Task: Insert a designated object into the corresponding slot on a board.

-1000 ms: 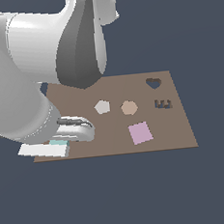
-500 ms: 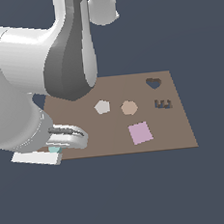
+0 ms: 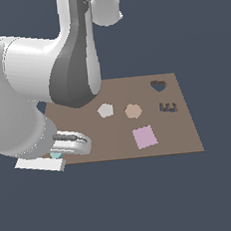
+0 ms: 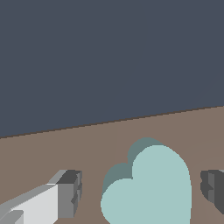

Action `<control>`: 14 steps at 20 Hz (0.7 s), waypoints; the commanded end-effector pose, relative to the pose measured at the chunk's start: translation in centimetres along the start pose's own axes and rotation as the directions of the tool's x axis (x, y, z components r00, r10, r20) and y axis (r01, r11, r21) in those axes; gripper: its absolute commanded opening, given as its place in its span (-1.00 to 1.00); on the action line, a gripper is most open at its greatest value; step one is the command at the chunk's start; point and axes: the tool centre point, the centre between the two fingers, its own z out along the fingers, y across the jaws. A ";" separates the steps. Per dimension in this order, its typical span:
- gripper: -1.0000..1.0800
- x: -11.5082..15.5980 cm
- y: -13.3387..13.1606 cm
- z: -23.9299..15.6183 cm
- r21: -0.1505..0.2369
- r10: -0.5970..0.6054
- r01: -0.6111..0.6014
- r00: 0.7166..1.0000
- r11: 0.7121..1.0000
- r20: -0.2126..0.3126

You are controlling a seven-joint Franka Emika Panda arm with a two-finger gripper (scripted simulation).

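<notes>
Against a flat dark grey-blue void lies the brown board (image 3: 179, 136). At its corner on the exterior view's left, the claw (image 4: 142, 194) hangs low, jaws spread wide and gripping nothing. The teal heart (image 4: 151, 188) sits between the fingers (image 4: 68, 192), touching neither. The heart slot (image 3: 158, 86) lies well apart, toward the exterior view's right.

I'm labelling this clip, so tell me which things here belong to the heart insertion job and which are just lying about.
Part of the job:
teal heart block
heart-shaped slot
brown board
gripper, fingers either side of the heart

Just lying about:
pink square tile
grey pentagon
tan hexagon
E-shaped cutout
</notes>
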 end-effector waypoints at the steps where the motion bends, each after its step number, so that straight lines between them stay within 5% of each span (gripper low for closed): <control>1: 0.92 0.0 0.0 0.7 0.000 0.000 0.000 1.000 1.000 0.001; 3: 0.92 0.0 0.0 0.9 0.000 0.000 0.000 1.000 1.000 0.001; 4: -1.00 0.0 0.0 0.9 0.000 0.000 0.000 1.000 1.000 0.001; 14: -1.00 0.0 0.0 0.8 0.000 0.000 0.000 1.000 1.000 0.001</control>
